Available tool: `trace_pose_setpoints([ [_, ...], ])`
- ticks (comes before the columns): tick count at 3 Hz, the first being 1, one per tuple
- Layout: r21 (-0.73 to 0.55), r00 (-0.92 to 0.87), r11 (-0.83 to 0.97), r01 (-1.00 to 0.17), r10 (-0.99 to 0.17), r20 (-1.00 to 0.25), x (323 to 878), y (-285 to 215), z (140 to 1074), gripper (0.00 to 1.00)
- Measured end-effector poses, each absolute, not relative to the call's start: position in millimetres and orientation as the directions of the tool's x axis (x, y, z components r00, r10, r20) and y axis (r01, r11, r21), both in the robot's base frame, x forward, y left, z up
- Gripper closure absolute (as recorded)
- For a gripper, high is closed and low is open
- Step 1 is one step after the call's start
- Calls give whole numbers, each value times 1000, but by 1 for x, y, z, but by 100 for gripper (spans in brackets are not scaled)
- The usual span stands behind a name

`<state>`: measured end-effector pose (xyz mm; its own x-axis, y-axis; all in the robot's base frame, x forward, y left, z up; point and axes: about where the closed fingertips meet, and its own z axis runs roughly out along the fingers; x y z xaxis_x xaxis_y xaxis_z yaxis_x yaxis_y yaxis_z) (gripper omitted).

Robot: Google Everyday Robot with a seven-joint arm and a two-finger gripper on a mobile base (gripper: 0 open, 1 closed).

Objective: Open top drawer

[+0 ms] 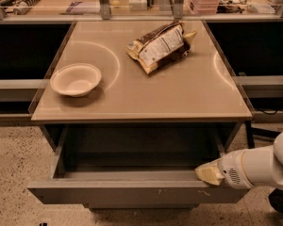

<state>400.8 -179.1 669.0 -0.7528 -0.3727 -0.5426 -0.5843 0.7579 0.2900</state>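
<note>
Gripper: I saw the gripper (pixel 208 174) at the top edge of the drawer front, near its right end. It was shut, but I could not tell whether it held that edge.
Arm: the white arm (pixel 259 166) extended in from the right (low, beneath the tabletop).
Top drawer: the top drawer (pixel 132 194) stood pulled well out.
Tabletop: the tan tabletop (pixel 179 93) carried a pale bowl (pixel 76 79) at left and a crumpled snack bag (pixel 161 46) further back, well apart.
</note>
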Motion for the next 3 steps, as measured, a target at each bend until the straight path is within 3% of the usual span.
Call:
trace_pose_setpoints([
  [1,275,-734,773,-572,-333,-591,400,-183,681,100],
  [3,61,-567,872,-485,-261,-781,419,-218,743,100],
])
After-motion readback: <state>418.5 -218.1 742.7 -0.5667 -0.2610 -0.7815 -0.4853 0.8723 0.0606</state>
